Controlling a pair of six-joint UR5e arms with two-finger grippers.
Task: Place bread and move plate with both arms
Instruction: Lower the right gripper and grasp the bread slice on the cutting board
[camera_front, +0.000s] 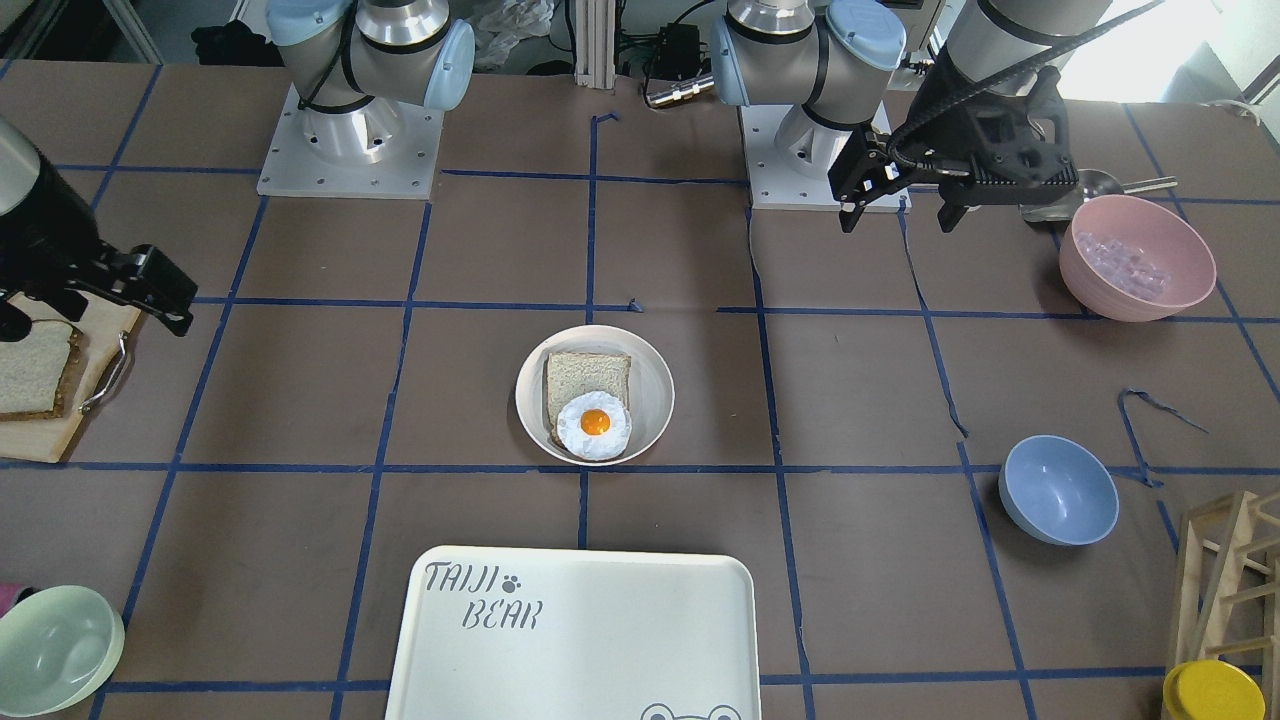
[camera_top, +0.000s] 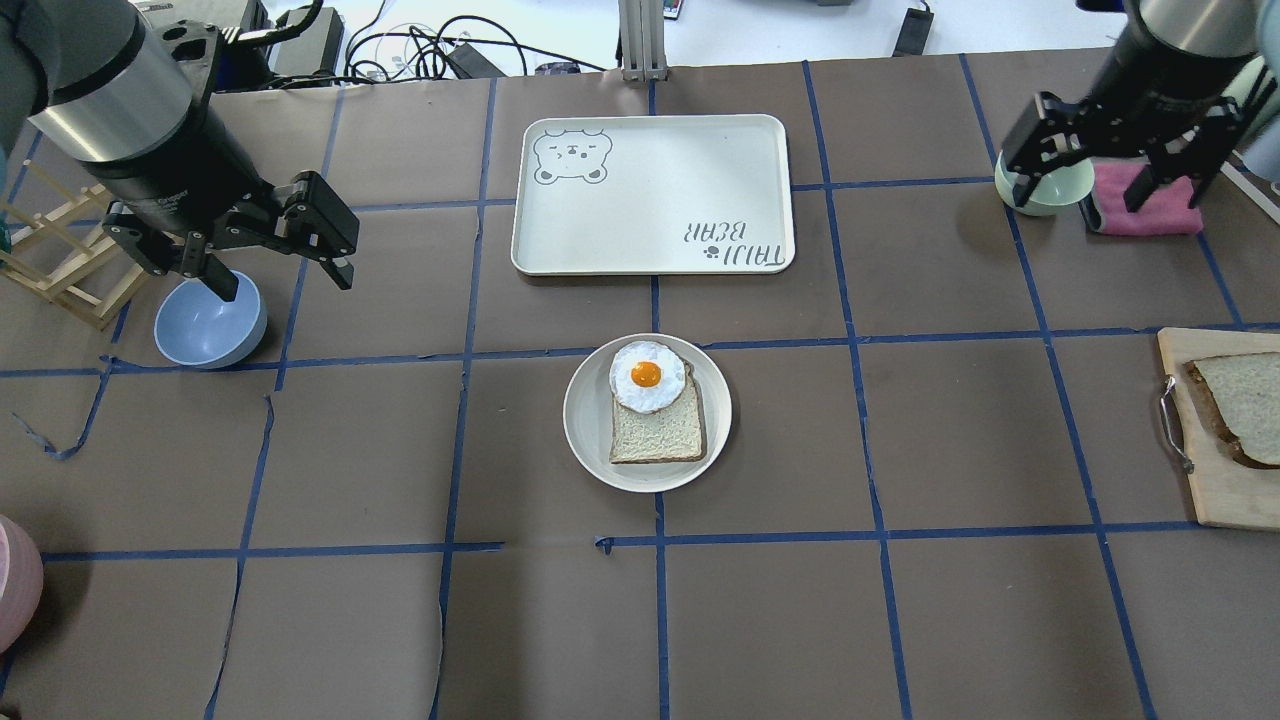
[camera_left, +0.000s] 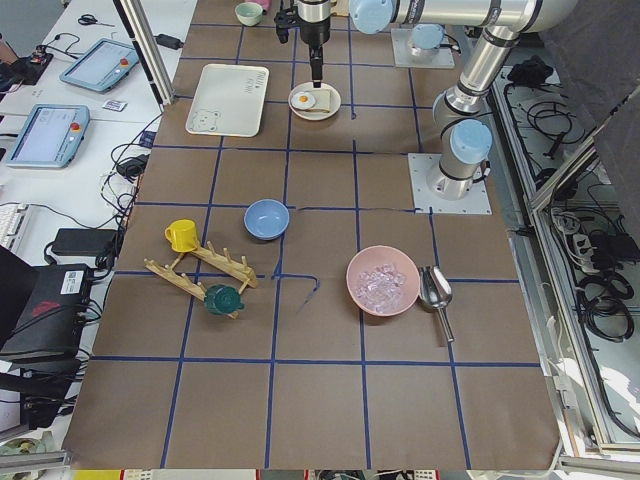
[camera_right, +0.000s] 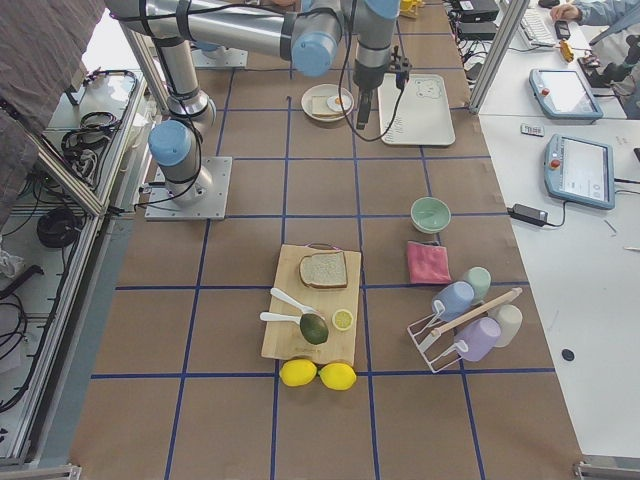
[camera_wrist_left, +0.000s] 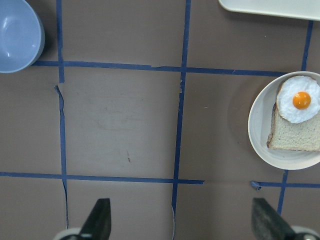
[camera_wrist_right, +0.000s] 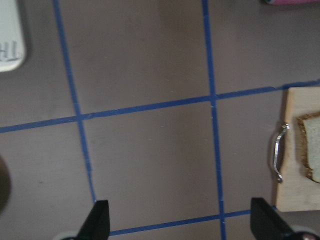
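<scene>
The bread (camera_top: 1245, 405), a slice with a dark crust, lies on a wooden cutting board (camera_top: 1205, 480) at the right edge; it also shows in the front view (camera_front: 30, 370) and the right wrist view (camera_wrist_right: 312, 145). The round cream plate (camera_top: 585, 420) sits mid-table and holds a squarer slice (camera_top: 657, 432) with a fried egg (camera_top: 647, 376). My left gripper (camera_top: 283, 285) is open and empty, raised above the table to the plate's left. My right gripper (camera_top: 1078, 200) is open and empty, raised between the plate and the cutting board.
The white "TAIJI BEAR" tray (camera_top: 650, 195) lies beyond the plate. A blue bowl (camera_top: 210, 322) and a wooden rack (camera_top: 60, 270) are under the left arm. A pale green bowl (camera_top: 1045, 190) and pink cloth (camera_top: 1150, 205) sit far right. A pink bowl (camera_front: 1135, 255) stands near the left base.
</scene>
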